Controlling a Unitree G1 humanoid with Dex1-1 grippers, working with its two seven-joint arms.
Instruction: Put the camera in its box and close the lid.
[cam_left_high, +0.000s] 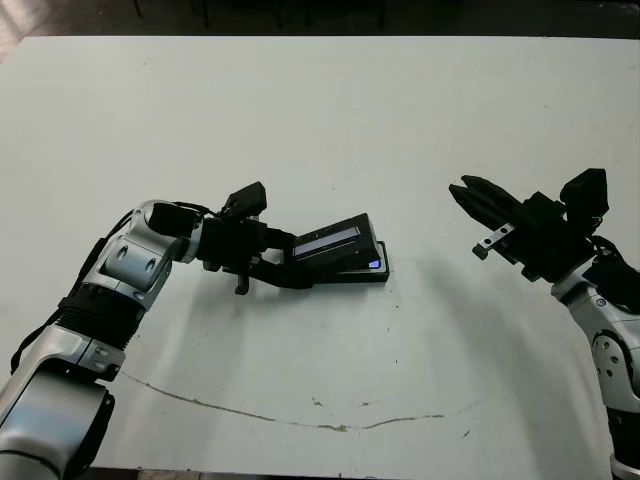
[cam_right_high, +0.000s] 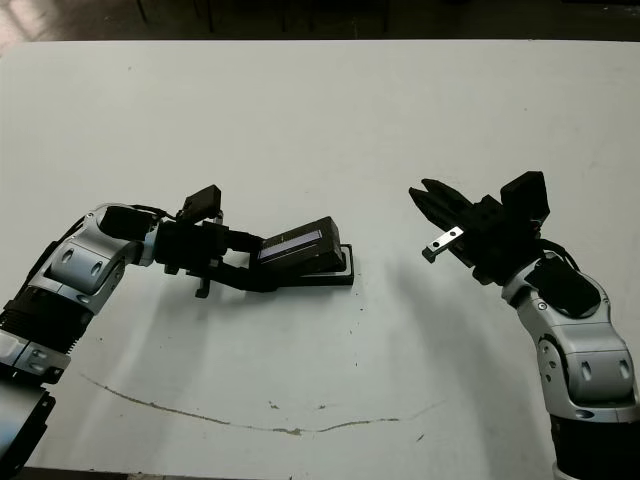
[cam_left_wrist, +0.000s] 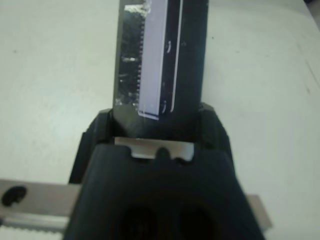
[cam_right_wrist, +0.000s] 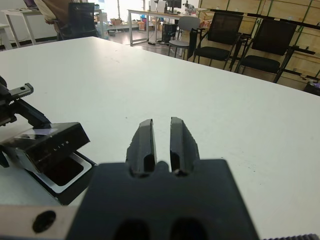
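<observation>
Left eye view: left tool (cam_left_high: 285, 257) grasping the lid (cam_left_high: 335, 243) tilted over the box (cam_left_high: 372, 272); right tool (cam_left_high: 468, 194) clenched, empty

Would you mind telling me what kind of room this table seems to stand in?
Probably an office or lab workspace. Beyond the white table, the right wrist view shows black mesh office chairs, a desk with equipment on it, and a person at the far side.

The black lid (cam_left_high: 335, 243) carries a pale grey-blue stripe, the box (cam_right_wrist: 67, 175) has a black rim and white lining, and the table (cam_left_high: 330, 110) is white.
</observation>
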